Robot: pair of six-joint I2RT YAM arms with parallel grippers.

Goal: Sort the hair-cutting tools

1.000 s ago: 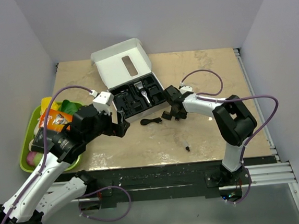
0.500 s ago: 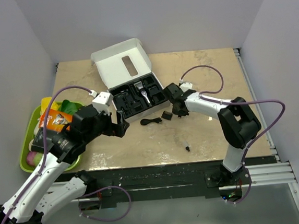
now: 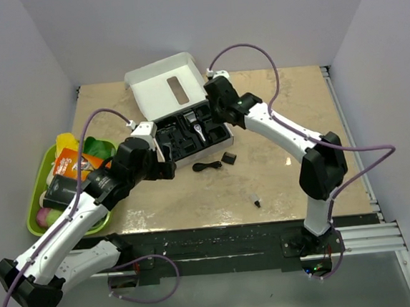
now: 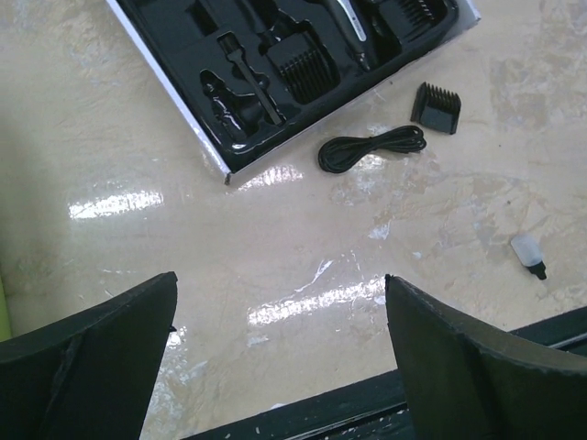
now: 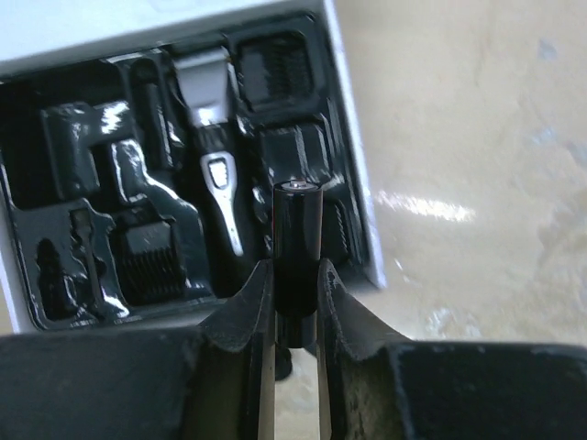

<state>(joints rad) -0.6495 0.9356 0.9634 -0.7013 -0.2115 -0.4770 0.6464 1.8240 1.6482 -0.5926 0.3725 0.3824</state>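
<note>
Right fingers [image 5: 249, 316]: pinching slim black cylinder [image 5: 296, 240] low down, over box [image 5: 110, 23].
Left fingers [image 4: 101, 353]: hanging spread, empty.
Handling: appearing light, rigid, slick; mid-body hold judged safer.

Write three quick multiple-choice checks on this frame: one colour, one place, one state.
1. The tray is: A green; B red; C blue.
2. The loose comb attachment lies: A in the tray; B on the table beside the coiled cord; C on the floor.
3. The right end effector is: A open, empty; B out of view; C shut on a slim black cylinder.
Key: A, rim green from above; B, left wrist view shows it by the cord; C, right wrist view shows the cylinder pinched.
</note>
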